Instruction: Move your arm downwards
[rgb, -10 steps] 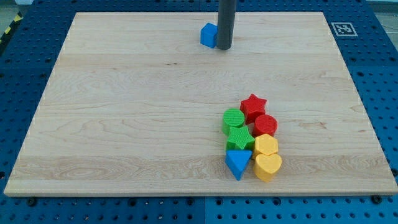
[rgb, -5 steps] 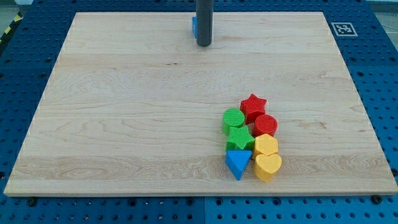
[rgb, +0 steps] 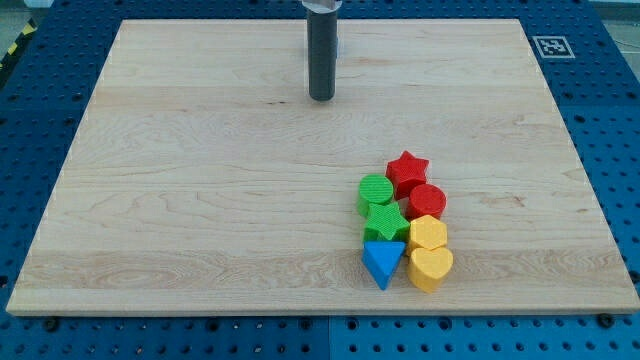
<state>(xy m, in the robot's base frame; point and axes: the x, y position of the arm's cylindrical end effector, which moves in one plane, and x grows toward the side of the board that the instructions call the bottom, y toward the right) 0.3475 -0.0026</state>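
My tip (rgb: 321, 98) rests on the wooden board (rgb: 200, 180) near the view's top, about midway between left and right. A blue block (rgb: 336, 42) sits right behind the rod, almost wholly hidden, with only a sliver showing at the rod's right side. The tip is below that block in the view and far above and left of the cluster of blocks at the lower right.
The cluster holds a red star (rgb: 407, 170), a red cylinder (rgb: 427, 200), a green cylinder (rgb: 376, 191), a green star (rgb: 384, 221), a yellow block (rgb: 428, 232), a yellow heart (rgb: 431, 267) and a blue triangle (rgb: 383, 262). A marker tag (rgb: 551, 46) lies at the top right corner.
The rod moved left, passing across the blue block, then its tip came down the view. The blue block shifted left and is now mostly hidden behind the rod. The cluster has not moved.
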